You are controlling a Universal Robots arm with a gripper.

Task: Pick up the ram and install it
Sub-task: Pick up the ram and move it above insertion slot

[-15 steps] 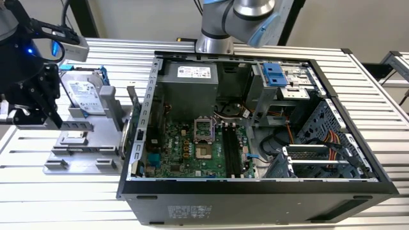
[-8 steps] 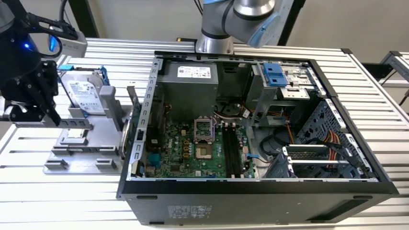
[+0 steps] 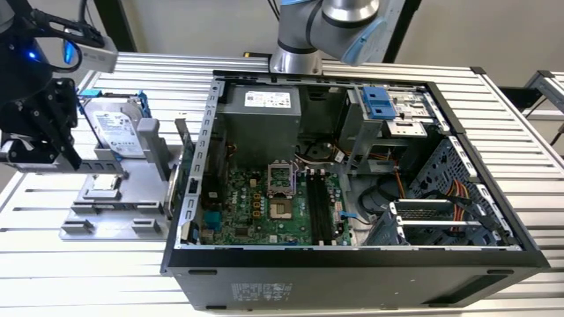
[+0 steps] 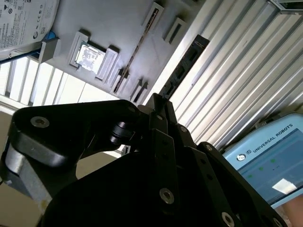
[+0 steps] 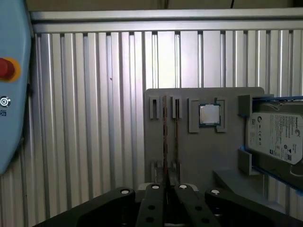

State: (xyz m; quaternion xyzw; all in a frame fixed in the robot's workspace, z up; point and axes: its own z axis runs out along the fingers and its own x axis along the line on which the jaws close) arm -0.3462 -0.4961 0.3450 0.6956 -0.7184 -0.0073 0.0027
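Printed white labels covered the hard drive (image 5: 277, 137) and power supply (image 3: 266, 99). One ram (image 5: 164, 135) stick stood on edge in the grey holder (image 5: 203, 156) beside the CPU (image 5: 209, 115); the gripper (image 5: 166, 187) hung near, jaws closed on another.

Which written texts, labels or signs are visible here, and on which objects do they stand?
Hard drive label: print too small to read.
Power supply sticker: too small.
Computer case outer sticker: blurred.
Teach pendant: maker's name, left unquoted; screen blurred.
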